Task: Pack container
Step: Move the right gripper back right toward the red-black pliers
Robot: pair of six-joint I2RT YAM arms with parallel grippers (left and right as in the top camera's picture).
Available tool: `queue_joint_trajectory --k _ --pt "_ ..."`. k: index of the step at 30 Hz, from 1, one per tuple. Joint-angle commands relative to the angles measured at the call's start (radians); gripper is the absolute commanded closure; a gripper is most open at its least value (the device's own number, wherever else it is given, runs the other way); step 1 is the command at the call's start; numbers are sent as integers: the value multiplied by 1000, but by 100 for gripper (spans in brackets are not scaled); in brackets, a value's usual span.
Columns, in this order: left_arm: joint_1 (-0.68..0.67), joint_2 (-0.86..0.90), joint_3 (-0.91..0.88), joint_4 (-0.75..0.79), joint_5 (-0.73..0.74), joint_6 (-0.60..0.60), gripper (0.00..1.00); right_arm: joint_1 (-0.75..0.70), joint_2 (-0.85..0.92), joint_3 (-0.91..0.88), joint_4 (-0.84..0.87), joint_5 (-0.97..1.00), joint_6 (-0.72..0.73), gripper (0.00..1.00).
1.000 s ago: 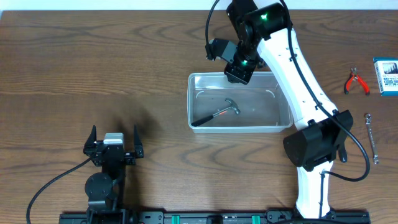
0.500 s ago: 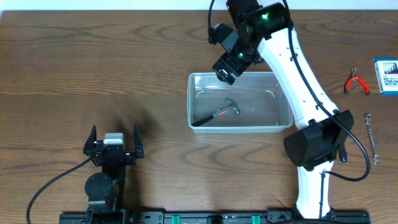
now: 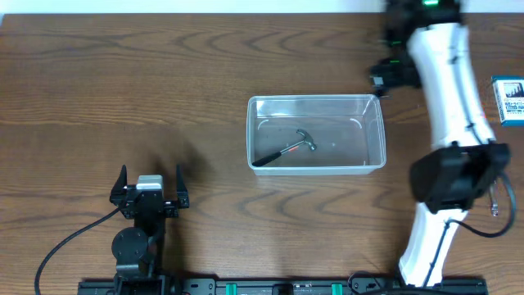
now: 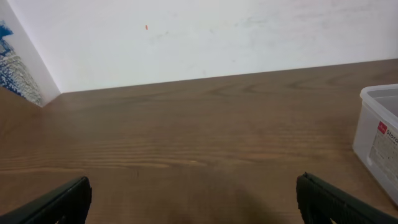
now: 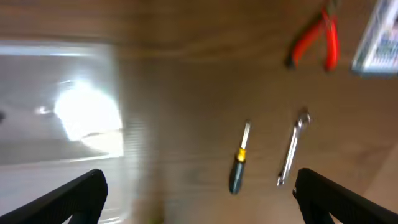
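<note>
While left jaws and right jaws stand spread, empty, container (image 3: 316,102) lies lengthwise left-right, hammer (image 3: 288,149) slanted inside.

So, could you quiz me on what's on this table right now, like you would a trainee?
1. True or false: the tub holds a hammer.
2. The pliers have handles that are: A red, B green, C white.
3. Fill in: the left hand and the right hand both stand ____, holding nothing.
Key: 1 true; 2 A; 3 open.
</note>
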Motion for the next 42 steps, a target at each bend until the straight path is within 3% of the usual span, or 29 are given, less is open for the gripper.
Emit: queue_joint_trajectory --k 1,7,11,17,24,31,42 --pt "-1 -5 -30 -18 -5 -5 2 -121 3 1 -6 -175 -61 1" --pt "-1 -5 -30 -17 -5 -5 2 -312 4 1 20 -378 -255 1" --pt "-1 -5 -30 -17 -5 -5 2 -392 10 1 100 -384 -274 1" --pt "-1 -5 -30 -17 -5 -5 2 -431 47 1 214 -383 -164 1" --pt "-1 -5 -30 -18 -5 -5 2 -431 188 1 297 -270 62 1" --pt "-1 -5 -30 -17 -5 -5 2 -431 314 1 301 -273 46 1" --pt "-1 -5 -30 -18 -5 -5 2 -433 322 1 396 -266 51 1"
